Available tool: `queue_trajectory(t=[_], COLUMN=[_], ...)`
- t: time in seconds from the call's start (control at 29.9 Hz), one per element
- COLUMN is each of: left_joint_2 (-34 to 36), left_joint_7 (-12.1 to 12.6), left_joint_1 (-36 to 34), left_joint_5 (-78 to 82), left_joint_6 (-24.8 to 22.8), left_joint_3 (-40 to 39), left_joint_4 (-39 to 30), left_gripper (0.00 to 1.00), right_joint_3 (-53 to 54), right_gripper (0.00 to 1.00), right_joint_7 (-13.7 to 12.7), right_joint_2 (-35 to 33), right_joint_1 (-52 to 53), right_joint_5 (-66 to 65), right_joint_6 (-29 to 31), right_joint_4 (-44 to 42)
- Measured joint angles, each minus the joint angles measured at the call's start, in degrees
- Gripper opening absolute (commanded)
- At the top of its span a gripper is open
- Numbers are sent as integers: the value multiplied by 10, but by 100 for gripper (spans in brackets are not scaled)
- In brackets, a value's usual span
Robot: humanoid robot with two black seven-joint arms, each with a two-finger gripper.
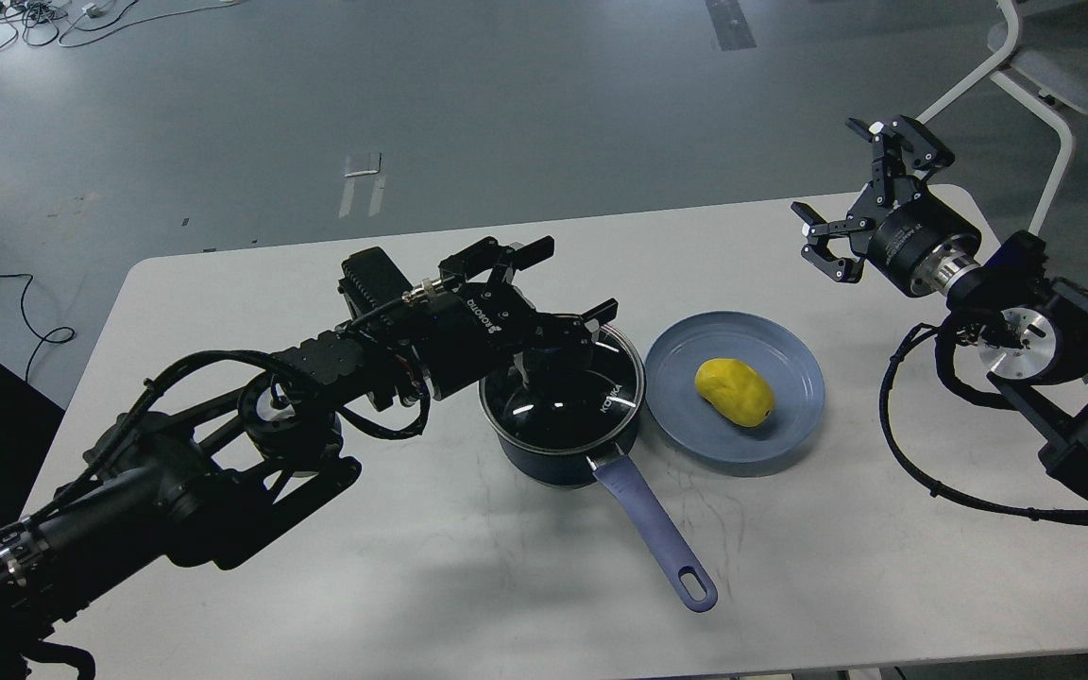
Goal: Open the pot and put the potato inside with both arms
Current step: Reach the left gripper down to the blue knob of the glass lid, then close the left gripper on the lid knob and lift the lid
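Note:
The dark pot (563,453) stands at the table's middle with its glass lid (572,401) on and its purple-blue handle (657,538) pointing toward the front right. My left gripper (558,288) is open, spread just above the lid's far left side; the lid knob is hidden under it. The yellow potato (735,391) lies on a blue-grey plate (686,425) right of the pot. My right gripper (837,189) is open and empty, raised above the table's far right, well apart from the potato.
The white table (317,567) has its far edge behind the pot and a rounded right corner. A white chair frame (1026,85) stands beyond the right corner. Cables (922,472) hang from my right arm over the table's right side.

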Motion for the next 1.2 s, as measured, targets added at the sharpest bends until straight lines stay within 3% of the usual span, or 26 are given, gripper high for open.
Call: queue_trajectory(t=[1.2], left_joint_2=[-11], left_joint_7=[-1], left_joint_1=[42], left_joint_5=[38], left_joint_6=[18], left_joint_3=[21], left_joint_4=[54], left_gripper=[98], right_joint_3=[-20], right_gripper=[100], right_joint_7=[2], right_joint_2=[1], right_joint_1=[-8], right_joint_5=[-1], right_joint_6=[-1], right_joint_4=[-10])
